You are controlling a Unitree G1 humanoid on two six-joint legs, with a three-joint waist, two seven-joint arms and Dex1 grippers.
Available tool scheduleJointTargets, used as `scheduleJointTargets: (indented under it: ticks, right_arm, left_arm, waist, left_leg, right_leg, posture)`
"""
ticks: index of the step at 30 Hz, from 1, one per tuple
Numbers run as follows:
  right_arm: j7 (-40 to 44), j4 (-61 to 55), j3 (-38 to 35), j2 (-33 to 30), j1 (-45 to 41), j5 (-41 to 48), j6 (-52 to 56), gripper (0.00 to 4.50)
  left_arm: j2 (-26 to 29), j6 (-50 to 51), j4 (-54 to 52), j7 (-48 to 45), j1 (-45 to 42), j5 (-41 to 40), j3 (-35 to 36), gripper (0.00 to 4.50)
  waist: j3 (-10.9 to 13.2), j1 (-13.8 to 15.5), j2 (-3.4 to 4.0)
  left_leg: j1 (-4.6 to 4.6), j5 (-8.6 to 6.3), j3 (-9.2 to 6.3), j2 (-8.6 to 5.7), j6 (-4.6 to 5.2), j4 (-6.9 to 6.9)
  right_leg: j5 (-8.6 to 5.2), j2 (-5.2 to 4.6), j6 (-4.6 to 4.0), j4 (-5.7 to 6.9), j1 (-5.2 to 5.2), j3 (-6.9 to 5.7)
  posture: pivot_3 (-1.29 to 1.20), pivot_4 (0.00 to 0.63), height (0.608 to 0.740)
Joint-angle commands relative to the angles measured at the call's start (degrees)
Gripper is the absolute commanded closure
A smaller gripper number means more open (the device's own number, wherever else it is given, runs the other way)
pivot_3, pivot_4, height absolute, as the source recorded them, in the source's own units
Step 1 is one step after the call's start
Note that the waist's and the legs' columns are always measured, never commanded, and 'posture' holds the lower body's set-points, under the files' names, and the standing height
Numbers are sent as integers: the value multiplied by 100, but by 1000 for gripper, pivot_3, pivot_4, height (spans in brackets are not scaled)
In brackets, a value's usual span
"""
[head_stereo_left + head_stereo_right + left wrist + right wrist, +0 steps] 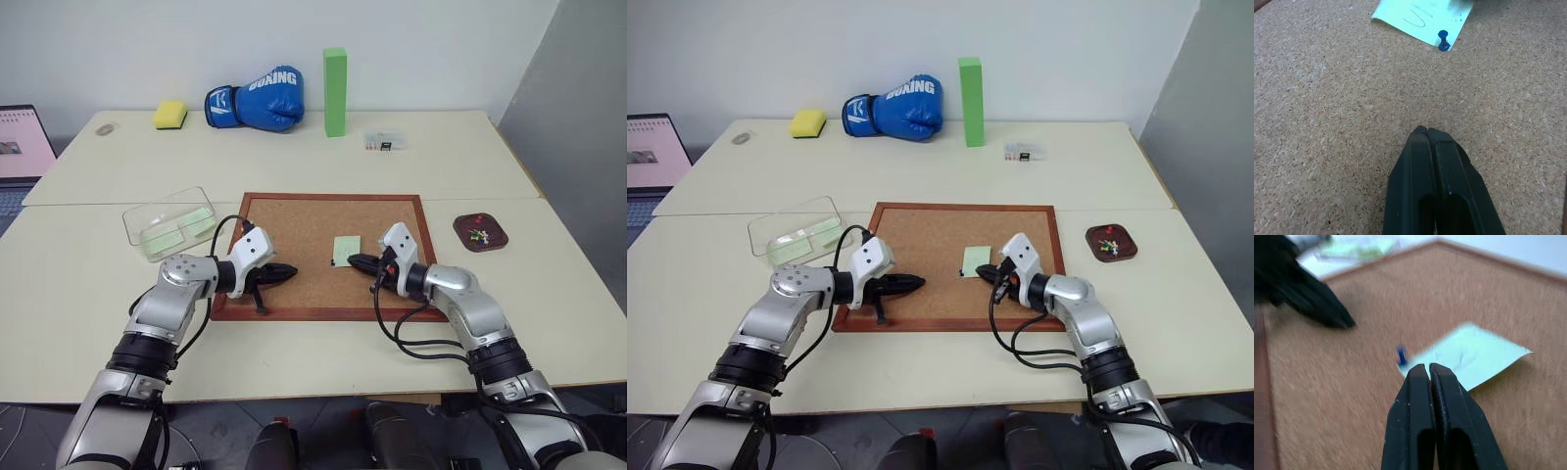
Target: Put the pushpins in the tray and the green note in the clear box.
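Right gripper [1429, 368] has its fingers pressed fully together with nothing visible between them; it hangs over the corkboard [294, 220] just beside the green note [346, 250]. Left gripper [1427, 131] is likewise closed and empty, poised above bare cork on the left half of the board, well apart from the note.

Green note lies on the corkboard, right of centre, one corner pinned by a dark blue pushpin [1443, 41]; the opposite edge curls slightly upward.

Tray [462, 232] sits on the table to the right of the corkboard, apart from it, with a few small coloured pins [479, 235] inside, red among them.

Clear box [135, 224] rests on the table off the board's upper left corner, holding pale green paper [176, 228] on its floor.

Along the far edge of the table stand a yellow sponge [169, 115], a blue boxing glove [257, 99], a tall green block [335, 91] and a small clear case [384, 141]. A laptop [24, 147] sits at far left.
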Motion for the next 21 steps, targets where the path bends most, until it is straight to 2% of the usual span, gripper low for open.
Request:
scheduleJointTargets:
  ticks: [1, 12, 16, 21]
  right_arm:
    - [-13, -488, -70, -23, 31, 131, 143, 4481]
    - [-165, -483, -245, -175, -91, 93, 161, 4481]
    - [-590, -539, -682, -359, -133, 105, 254, 4481]
    - [-1764, -383, -1649, -624, -306, -38, 282, 4481]
  left_arm:
    - [76, 177, 85, -114, 195, 196, -245, 4500]
    - [83, 188, 89, -145, 183, 200, -263, 4500]
    - [102, 220, 22, -137, 239, 186, -246, 4500]
    - [120, 253, -47, -118, 316, 168, -223, 4500]
  waist:
    - [0, 3, 0]
    - [0, 3, 0]
    - [0, 4, 0]
    - [0, 4, 0]
  left_leg:
    - [0, 0, 0, 0, 0, 0]
    - [-1, 0, 1, 0, 0, 0]
    - [-2, 0, 2, 0, 0, 0]
    - [-5, 0, 2, 0, 0, -3]
  right_leg:
    - [0, 0, 0, 0, 0, 0]
    - [-1, 0, -1, -3, 0, 0]
    - [-1, -1, -1, -4, 0, 1]
    - [-1, -1, 0, -9, -1, 1]
  posture:
    - [0, 150, 740]
    - [0, 150, 740]
    - [0, 150, 740]
    - [0, 150, 740]
